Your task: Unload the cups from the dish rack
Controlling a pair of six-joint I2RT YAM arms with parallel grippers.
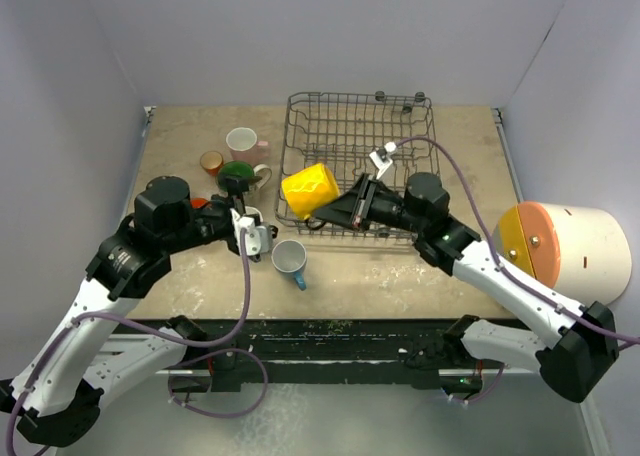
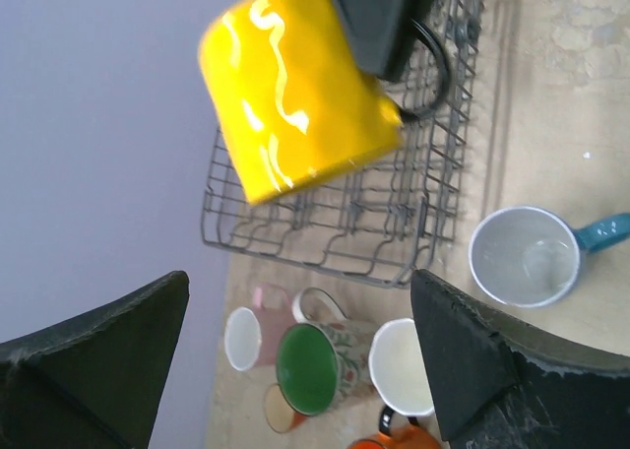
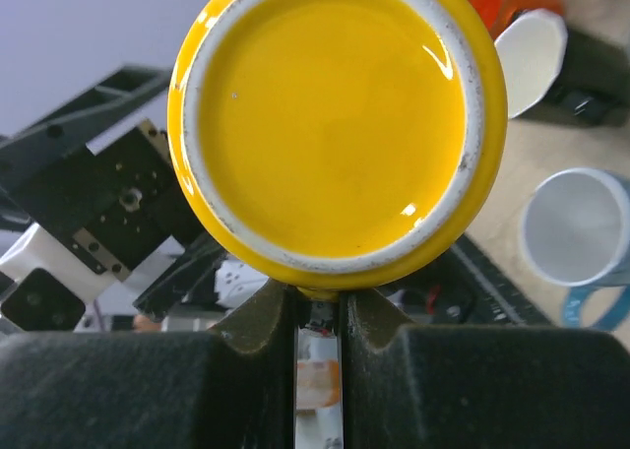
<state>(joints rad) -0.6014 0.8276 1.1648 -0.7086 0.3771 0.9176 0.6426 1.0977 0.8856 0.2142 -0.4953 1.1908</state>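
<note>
Right gripper [image 1: 335, 209] holds the yellow cup [image 1: 308, 188] — over the dish rack [image 1: 350, 126] edge.

- Table [image 1: 190, 126]: a beige top, mottled and scuffed, with paler worn patches (the left wrist view shows the blotches up close [image 2: 561, 124]).
- Walls [image 1: 300, 26]: plain pale lilac-grey panels close the table in at the back, left and right.
- Big white cylinder [image 1: 595, 246]: it lies on its side at the table's right edge, and whether it rests on the top cannot be told.
- Orange face [image 1: 535, 241]: the cylinder's flat end is turned left toward the table. It has a yellow segment on its left part and a few small dark dots.
- Dark rail [image 1: 330, 338]: it runs along the table's near edge.
</note>
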